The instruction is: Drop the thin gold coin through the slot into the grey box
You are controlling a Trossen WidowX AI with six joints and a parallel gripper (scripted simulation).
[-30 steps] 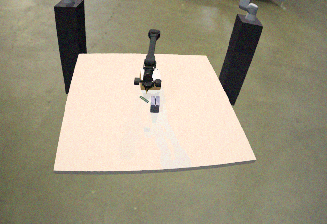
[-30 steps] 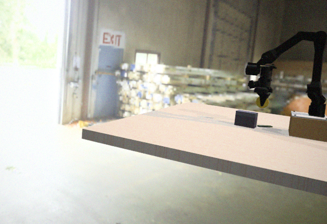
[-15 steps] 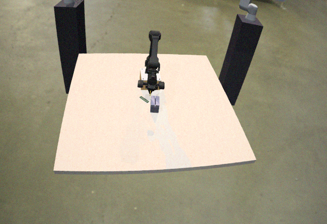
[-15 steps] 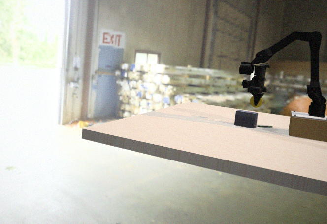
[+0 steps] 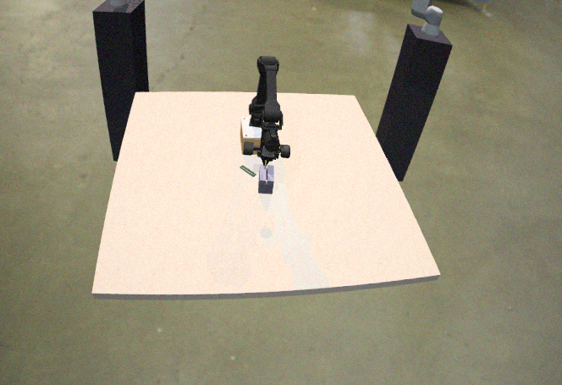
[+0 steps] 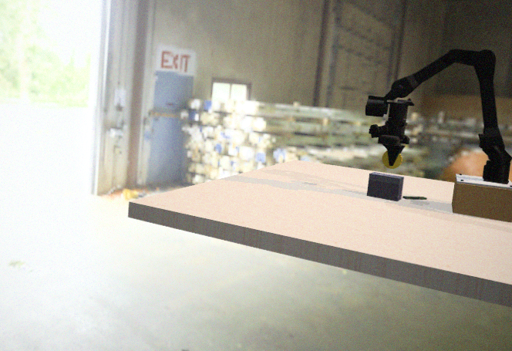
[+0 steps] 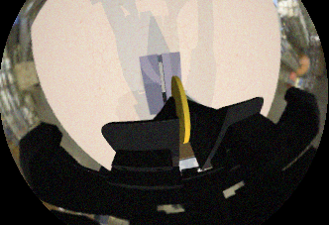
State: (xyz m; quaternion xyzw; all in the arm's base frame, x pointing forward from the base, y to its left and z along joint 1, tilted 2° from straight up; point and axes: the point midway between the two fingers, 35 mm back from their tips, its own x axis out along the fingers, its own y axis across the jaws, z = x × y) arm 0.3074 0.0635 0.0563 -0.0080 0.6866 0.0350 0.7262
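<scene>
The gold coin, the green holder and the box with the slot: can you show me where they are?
gold coin [image 6: 388, 160] [image 7: 182, 110]: top, exterior and wrist views, on its face or rim
dark-green holder [image 5: 247, 170] [image 6: 415, 197]: top and exterior, its middle
slotted box [image 5: 265, 187] [image 6: 385, 187] [image 7: 151, 80]: all three, side wall or lid

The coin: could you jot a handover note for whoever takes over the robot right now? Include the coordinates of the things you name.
Gripper [image 5: 266, 162] [image 6: 392, 163] [image 7: 173, 99]: shut on the coin [image 6: 397, 159] [image 7: 182, 110], which is upright, edge down.
Box [image 5: 266, 185] [image 6: 385, 186] [image 7: 153, 82]: on the table [image 5: 187, 216] [image 6: 273, 214] [image 7: 74, 36], below the coin.
Holder [image 5: 247, 170] [image 6: 414, 197]: empty, beside the box.
Done: coin picked up.
Left: line the coin up with the slot, lower it, let go, check it fell in. The wrist view suggests it may need a slight turn first.
</scene>
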